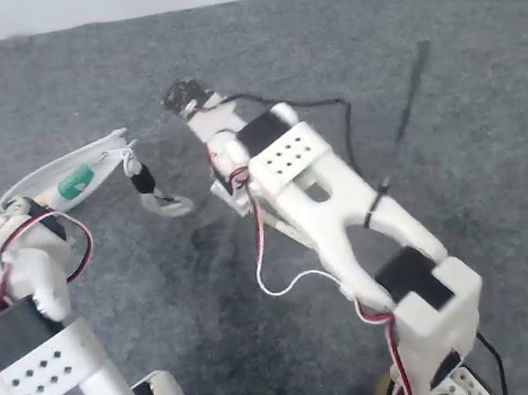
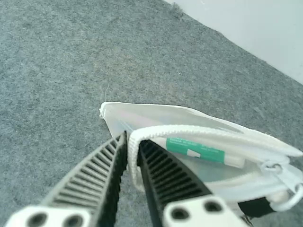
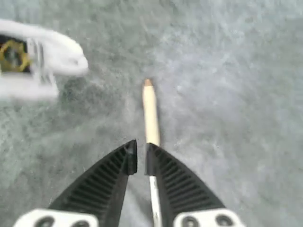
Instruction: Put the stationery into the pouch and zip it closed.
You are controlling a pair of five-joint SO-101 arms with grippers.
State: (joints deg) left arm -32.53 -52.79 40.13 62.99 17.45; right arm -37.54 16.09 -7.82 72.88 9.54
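Note:
A white see-through pouch (image 2: 199, 127) hangs above the carpet with its zip open. My left gripper (image 2: 131, 142) is shut on the zip edge at one end. A green-labelled item (image 2: 195, 149) lies inside. The zip pull with a black strap (image 2: 279, 201) dangles from the far end. In the high view the pouch (image 1: 68, 175) sits at the left arm's tip (image 1: 35, 207), with the pull's ring (image 1: 170, 206) hanging low. My right gripper (image 3: 140, 157) is shut on a pale wooden pencil (image 3: 150, 111) that points forward over the carpet; this gripper (image 1: 189, 98) sits right of the pouch.
Grey carpet (image 1: 451, 105) covers the table, with open room on the right. The thin dark line over it at the right rear is the loose tail of a cable tie on the right arm. A blurred white object (image 3: 38, 52) shows beyond the right gripper. Both arm bases stand at the near edge.

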